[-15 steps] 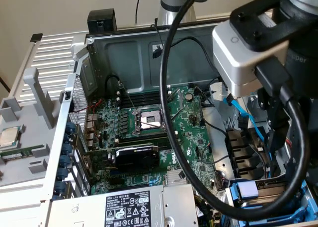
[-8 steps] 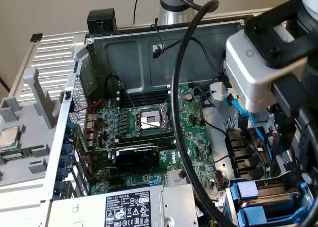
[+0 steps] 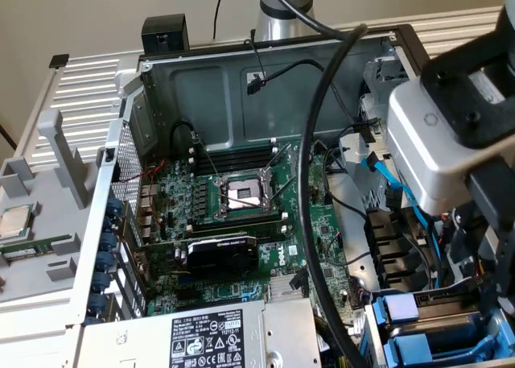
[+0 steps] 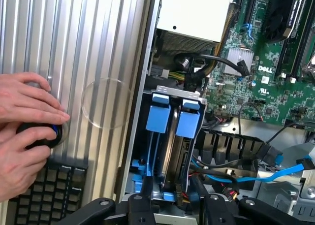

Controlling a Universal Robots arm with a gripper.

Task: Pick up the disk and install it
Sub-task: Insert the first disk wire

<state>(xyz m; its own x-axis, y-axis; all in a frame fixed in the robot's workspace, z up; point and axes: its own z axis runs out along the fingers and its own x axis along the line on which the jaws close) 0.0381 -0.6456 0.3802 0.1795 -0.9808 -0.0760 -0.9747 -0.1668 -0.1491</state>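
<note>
The disk [image 4: 170,153] stands on edge in the drive bay [image 4: 147,94] at the corner of the open computer case, a silver drive in a blue plastic carrier with a blue tab [image 4: 188,119] at its far end. My gripper [image 4: 171,194] reaches down over its near end, with one black finger [image 4: 145,193] on each side of the carrier, open and apart from it. A second blue-carrier drive [image 4: 157,116] sits right beside it in the same bay. In the exterior view my silver wrist housing [image 3: 438,138] hangs over the blue carriers [image 3: 402,308] at that view's lower right.
Beside the bay lie the green motherboard [image 4: 275,72], the power supply [image 4: 194,13] and blue and black cables [image 4: 236,176]. A person's hands [image 4: 24,121] rest on a black knob and a keyboard [image 4: 49,195] on the ribbed metal table outside the case. A thick black cable [image 3: 310,191] crosses the motherboard.
</note>
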